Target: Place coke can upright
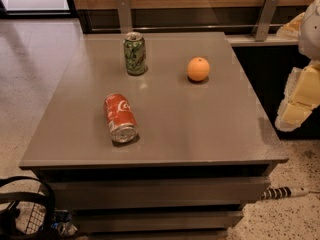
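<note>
As the red aluminium coke can (120, 118) lies sideways, far left of the gripper (299, 101), it may roll. Grasp its thin wall mid-body, lightly. The gripper is open.

**Hardly a word to read on this table**

The coke can (120, 117), on its side near the front of the table (200, 134), shows a curl of white script on red, too partial to spell out. The green can (135, 53), toward the table's back edge, has pale markings I can't read. The gripper (296, 111) hangs just off the table's right edge
</note>
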